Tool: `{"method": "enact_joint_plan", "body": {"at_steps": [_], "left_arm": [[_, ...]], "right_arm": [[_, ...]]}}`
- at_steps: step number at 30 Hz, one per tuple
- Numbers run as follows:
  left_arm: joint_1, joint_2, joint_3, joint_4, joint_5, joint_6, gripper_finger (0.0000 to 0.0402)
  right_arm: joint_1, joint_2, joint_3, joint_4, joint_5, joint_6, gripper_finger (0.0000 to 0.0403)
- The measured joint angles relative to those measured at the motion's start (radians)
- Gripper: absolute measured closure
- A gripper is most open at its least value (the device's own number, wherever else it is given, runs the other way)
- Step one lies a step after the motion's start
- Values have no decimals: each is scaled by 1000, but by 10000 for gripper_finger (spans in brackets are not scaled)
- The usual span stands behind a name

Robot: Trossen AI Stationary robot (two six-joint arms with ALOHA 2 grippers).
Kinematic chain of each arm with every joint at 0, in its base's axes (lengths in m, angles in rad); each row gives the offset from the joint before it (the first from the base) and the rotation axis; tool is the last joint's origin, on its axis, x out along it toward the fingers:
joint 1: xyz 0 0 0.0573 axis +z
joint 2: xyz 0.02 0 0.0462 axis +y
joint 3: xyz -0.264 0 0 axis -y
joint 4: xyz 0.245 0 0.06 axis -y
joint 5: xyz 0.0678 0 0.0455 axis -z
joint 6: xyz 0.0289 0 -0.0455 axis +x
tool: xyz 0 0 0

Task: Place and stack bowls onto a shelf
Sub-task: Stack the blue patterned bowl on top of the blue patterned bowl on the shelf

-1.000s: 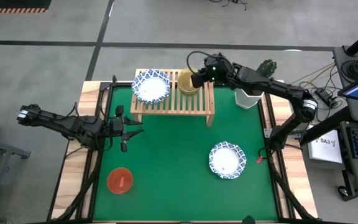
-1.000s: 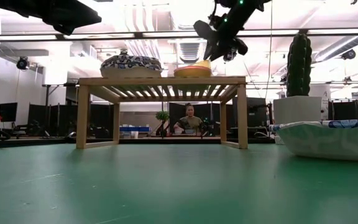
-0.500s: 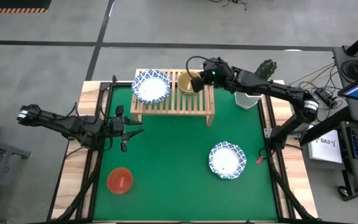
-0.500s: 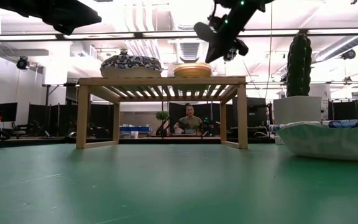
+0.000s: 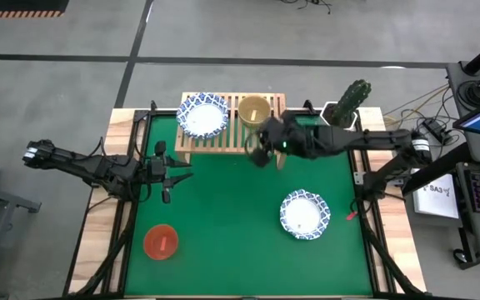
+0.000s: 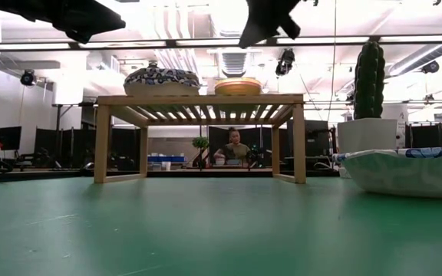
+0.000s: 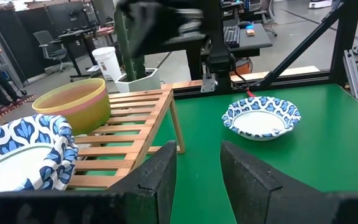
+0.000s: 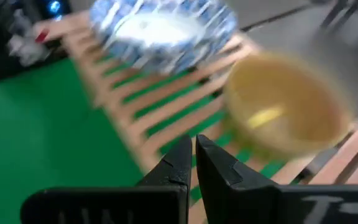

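Observation:
The light-wood shelf (image 5: 232,133) stands at the table's far edge. On its slatted top rest a stack of white blue-rimmed bowls (image 5: 202,115) and, beside it, the yellow bowl (image 5: 254,109). Another blue-rimmed bowl (image 5: 305,214) sits on the green mat near the right, and the red bowl (image 5: 161,242) lies near the left. My right gripper (image 5: 262,152) hovers in front of the shelf's right half, its fingers nearly together and holding nothing (image 8: 193,155). My left gripper (image 5: 170,175) waits open at the table's left side (image 7: 197,168).
A white pot with a cactus (image 5: 346,107) stands to the right of the shelf. The shelf's legs (image 6: 102,142) leave an open space beneath its top. A person (image 6: 232,147) sits in the room beyond the table. Green mat lies bare between the red and blue-rimmed bowls.
The yellow bowl, tilted under my right gripper a second ago, has settled flat on the shelf. My right gripper then left the bowl's rim and drew back quickly toward the table's near edge, off the shelf.

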Motion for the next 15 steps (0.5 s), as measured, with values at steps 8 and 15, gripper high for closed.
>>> {"method": "enact_joint_plan", "body": {"at_steps": [8,15], "left_arm": [[0,0,0,0,0,0,295],[0,0,0,-1,0,-1,295]], "right_arm": [[170,9,-2,-260,0,361,390],[236,61,-3,-340,-10,600,390]]}}
